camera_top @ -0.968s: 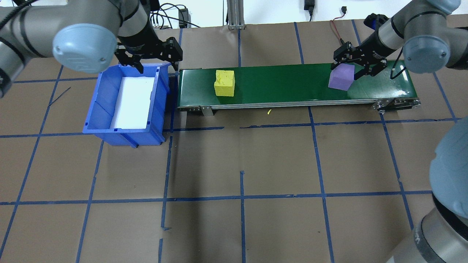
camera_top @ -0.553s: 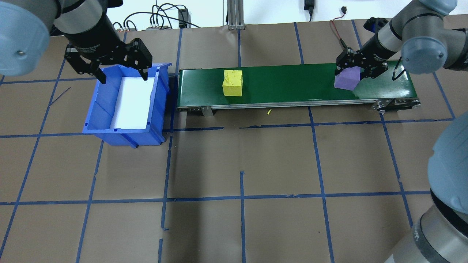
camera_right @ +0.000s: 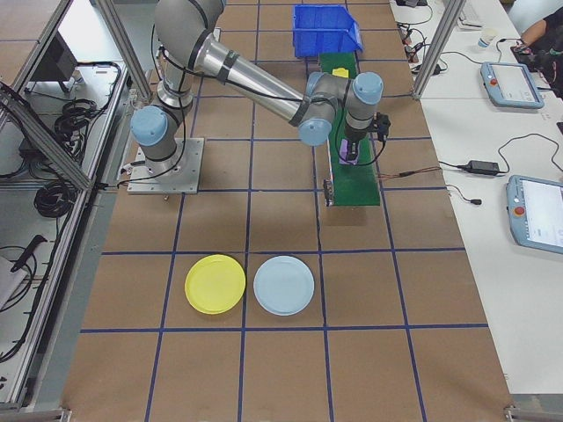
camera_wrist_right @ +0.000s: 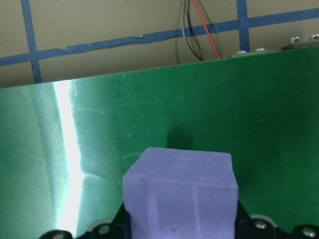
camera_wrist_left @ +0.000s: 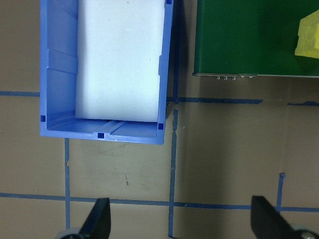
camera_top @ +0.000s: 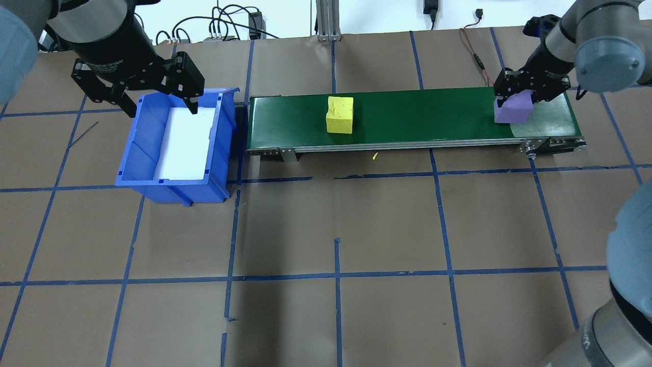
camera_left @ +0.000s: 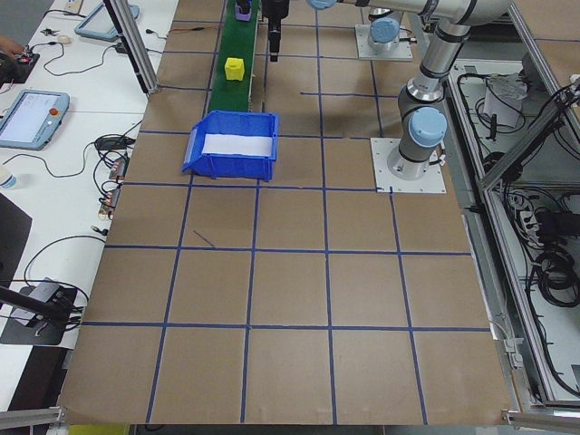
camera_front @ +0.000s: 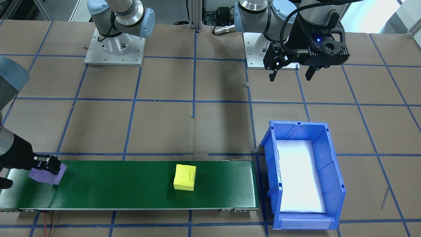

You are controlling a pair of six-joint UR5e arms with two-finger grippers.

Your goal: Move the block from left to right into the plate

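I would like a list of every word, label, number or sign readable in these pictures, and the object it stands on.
Left gripper: white lettering on its black wrist body in the overhead view, too small and blurred to read.
Conveyor belt, blue bin, yellow block, purple block: no text visible.
Handheld screens on the side tables: too small to read.

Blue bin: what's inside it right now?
The blue bin holds only a white foam liner covering its floor; no blocks in it. What lies under the liner is hidden. The left gripper hangs over the bin's far rim, jaws open and empty.
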